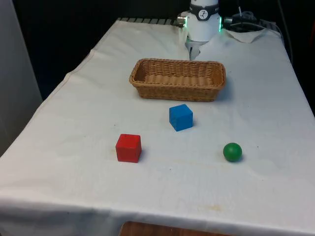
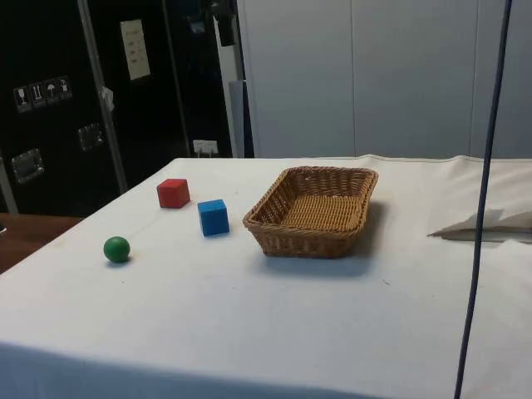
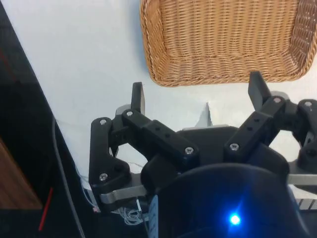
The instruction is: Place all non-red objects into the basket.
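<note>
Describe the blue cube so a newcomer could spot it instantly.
Start at the wicker basket in the middle of the white cloth. Just in front of it, nearest of the three small objects, sits the blue cube. The red cube and green ball lie farther away.

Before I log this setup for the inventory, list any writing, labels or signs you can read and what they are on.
No text here can be read.
Pale sheet on the dark cabinet: any print is too blurred to read.
Small pictogram stickers on that cabinet: too small to read.
Basket, blue cube, red cube, green ball: no markings visible.
</note>
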